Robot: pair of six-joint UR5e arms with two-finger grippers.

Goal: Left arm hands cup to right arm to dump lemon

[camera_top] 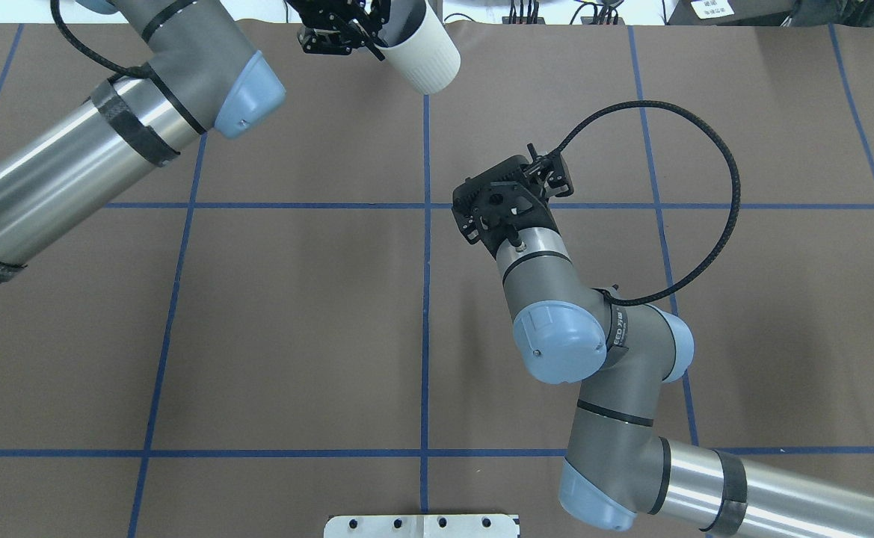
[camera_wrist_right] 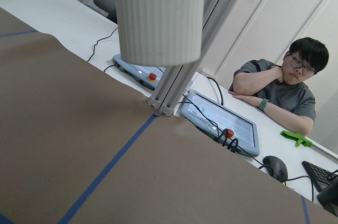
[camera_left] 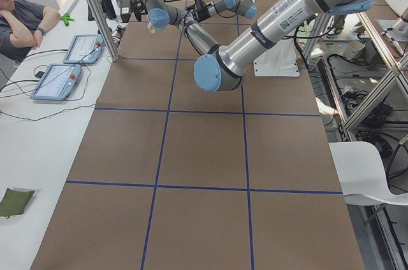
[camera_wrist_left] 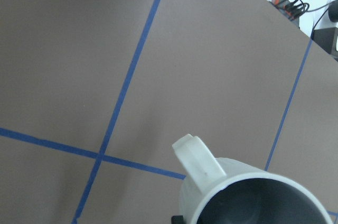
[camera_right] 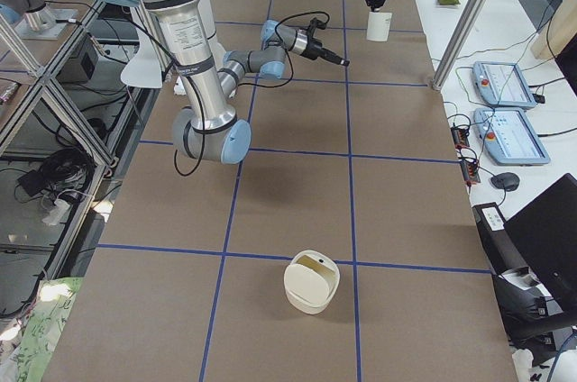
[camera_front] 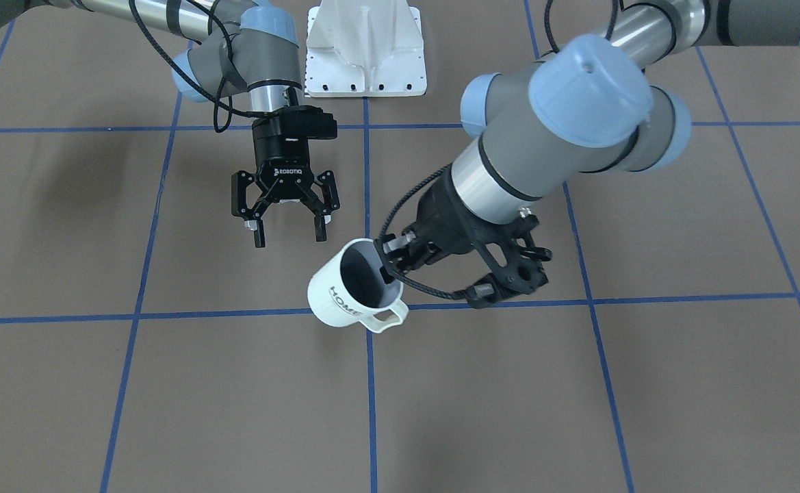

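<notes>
The cream-white cup [camera_front: 348, 294] with "HOME" on its side hangs tilted above the table, handle low. My left gripper [camera_front: 389, 263] is shut on its rim, one finger inside the dark grey interior. The cup also shows in the overhead view [camera_top: 423, 54], the left wrist view [camera_wrist_left: 253, 195] and the right wrist view [camera_wrist_right: 158, 15]. My right gripper [camera_front: 289, 236] is open and empty, pointing mostly sideways a short way from the cup, apart from it. The lemon is not in view; the part of the cup's inside that shows is bare.
A white mounting plate [camera_front: 365, 61] lies at the robot's base. A cream bowl [camera_right: 312, 281] stands on the table far from both grippers. An aluminium post [camera_wrist_right: 177, 89], control tablets [camera_wrist_right: 219, 118] and a seated operator [camera_wrist_right: 285, 84] are beyond the table's edge.
</notes>
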